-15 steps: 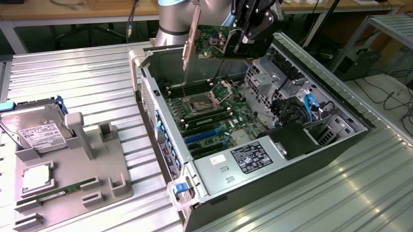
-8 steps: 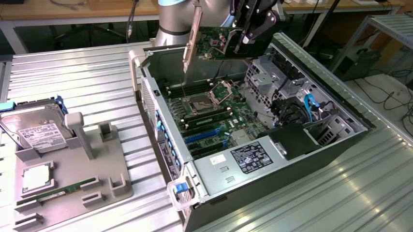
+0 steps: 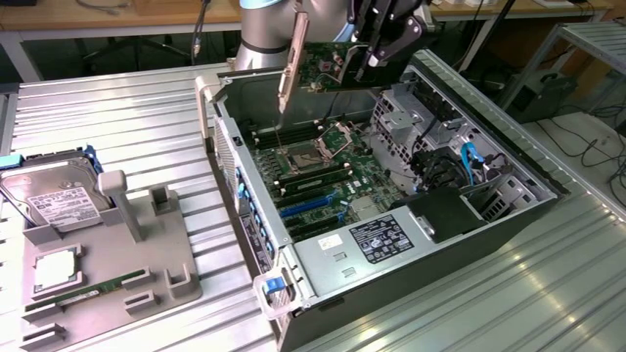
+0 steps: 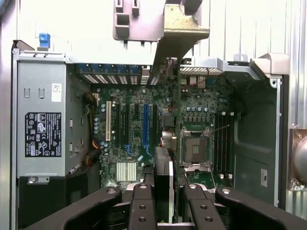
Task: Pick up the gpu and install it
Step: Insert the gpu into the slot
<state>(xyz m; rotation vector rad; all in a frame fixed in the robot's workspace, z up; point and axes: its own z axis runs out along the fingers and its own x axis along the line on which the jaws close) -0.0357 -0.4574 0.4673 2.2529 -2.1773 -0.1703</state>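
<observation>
The gpu (image 3: pixel 325 67), a green board with a long silver end bracket (image 3: pixel 292 62), hangs edge-down in the air above the far end of the open computer case (image 3: pixel 234 169). My gripper (image 3: pixel 364 64) is shut on it from above. In the wrist view the card runs edge-on from between my black fingers (image 4: pixel 143 206), past its black cooler (image 4: pixel 163 175), out to the bracket (image 4: pixel 184 28). Below it lies the motherboard with a blue expansion slot (image 4: pixel 145 124) and the cpu socket (image 4: pixel 194 148). The card is well clear of the slots (image 3: pixel 308 207).
A power supply (image 3: pixel 377 238) with a black label fills the case's near end, with drive bays and blue cables (image 3: pixel 470 165) at the exterior view's right. On the ribbed metal table, a grey fixture (image 3: pixel 146 249) holds a hard drive (image 3: pixel 54 194), a cpu (image 3: pixel 56 268) and a memory stick (image 3: pixel 98 287).
</observation>
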